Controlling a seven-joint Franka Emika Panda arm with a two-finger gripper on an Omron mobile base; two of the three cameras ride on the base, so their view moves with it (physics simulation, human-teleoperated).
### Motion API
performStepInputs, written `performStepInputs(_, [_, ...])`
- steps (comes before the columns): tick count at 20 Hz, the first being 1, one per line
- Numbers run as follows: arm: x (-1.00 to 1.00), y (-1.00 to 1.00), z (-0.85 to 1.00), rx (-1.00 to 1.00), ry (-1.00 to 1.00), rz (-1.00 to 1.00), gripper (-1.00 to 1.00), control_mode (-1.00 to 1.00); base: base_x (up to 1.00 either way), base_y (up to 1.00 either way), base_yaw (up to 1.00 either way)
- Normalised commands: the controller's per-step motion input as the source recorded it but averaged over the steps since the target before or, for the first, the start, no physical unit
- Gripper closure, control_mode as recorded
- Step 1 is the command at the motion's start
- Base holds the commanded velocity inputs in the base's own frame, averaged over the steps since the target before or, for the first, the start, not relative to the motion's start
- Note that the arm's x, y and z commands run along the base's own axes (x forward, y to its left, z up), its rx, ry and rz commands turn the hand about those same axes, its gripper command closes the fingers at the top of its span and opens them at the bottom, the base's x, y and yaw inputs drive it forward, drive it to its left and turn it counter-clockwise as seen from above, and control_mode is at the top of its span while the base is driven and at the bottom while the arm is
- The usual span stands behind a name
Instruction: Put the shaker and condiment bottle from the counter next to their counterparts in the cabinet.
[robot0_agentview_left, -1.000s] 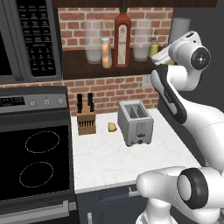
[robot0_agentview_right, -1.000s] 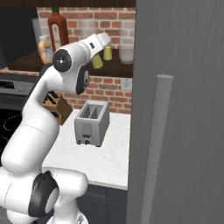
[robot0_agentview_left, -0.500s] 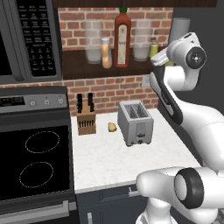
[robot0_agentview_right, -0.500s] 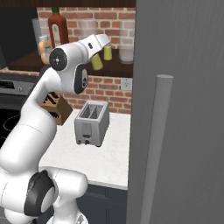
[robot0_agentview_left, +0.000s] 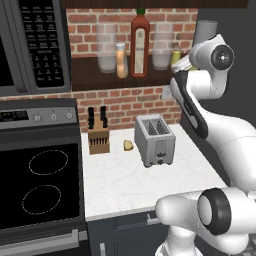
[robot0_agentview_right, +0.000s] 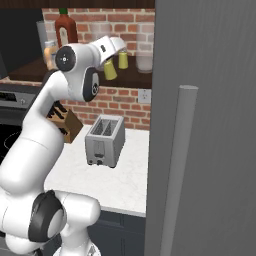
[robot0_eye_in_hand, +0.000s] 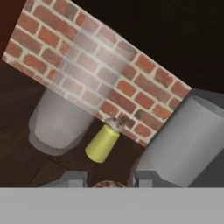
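Observation:
My gripper (robot0_agentview_right: 110, 64) is shut on the olive-yellow shaker (robot0_agentview_right: 110, 71), held in the air just in front of the cabinet shelf (robot0_agentview_left: 90, 75). Its brown cap (robot0_eye_in_hand: 105, 184) shows between my fingertips (robot0_eye_in_hand: 74, 179) in the hand view. Just beyond it, the bright yellow counterpart shaker (robot0_eye_in_hand: 103, 142) with a greyish cap stands on the shelf board against the brick wall. Farther left on the shelf, the orange condiment bottle (robot0_agentview_left: 121, 60) stands right beside the tall dark-red bottle (robot0_agentview_left: 140, 45). The counter (robot0_agentview_left: 125, 185) lies below.
Two clear glasses (robot0_agentview_left: 106, 52) (robot0_agentview_left: 161, 50) stand on the shelf, one on either side of the bottles. On the counter are a toaster (robot0_agentview_left: 155, 140), a knife block (robot0_agentview_left: 98, 137) and a small yellow piece (robot0_agentview_left: 128, 145). A microwave (robot0_agentview_left: 35, 45) and stove (robot0_agentview_left: 40, 180) are at left, a tall grey door (robot0_agentview_right: 210, 125) at right.
Almost nothing. The arm's upper joint has shifted a little, and the gripper stays shut on the shaker by the shelf.

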Motion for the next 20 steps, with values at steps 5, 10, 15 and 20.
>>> performStepInputs(5, [0.05, 0.0, -0.01, 0.01, 0.0, 0.0, 1.0, -1.0, 0.0, 0.0, 0.0])
performStepInputs(10, [0.02, 0.0, -0.05, 0.03, 0.0, 0.0, 1.0, -1.0, 0.0, 0.0, 0.0])
performStepInputs(15, [0.06, 0.0, -0.07, 0.04, -0.02, 0.0, 1.0, -1.0, 0.0, 0.0, 0.0])
performStepInputs(20, [0.08, 0.0, -0.06, 0.03, -0.02, 0.0, 1.0, -1.0, 0.0, 0.0, 0.0])
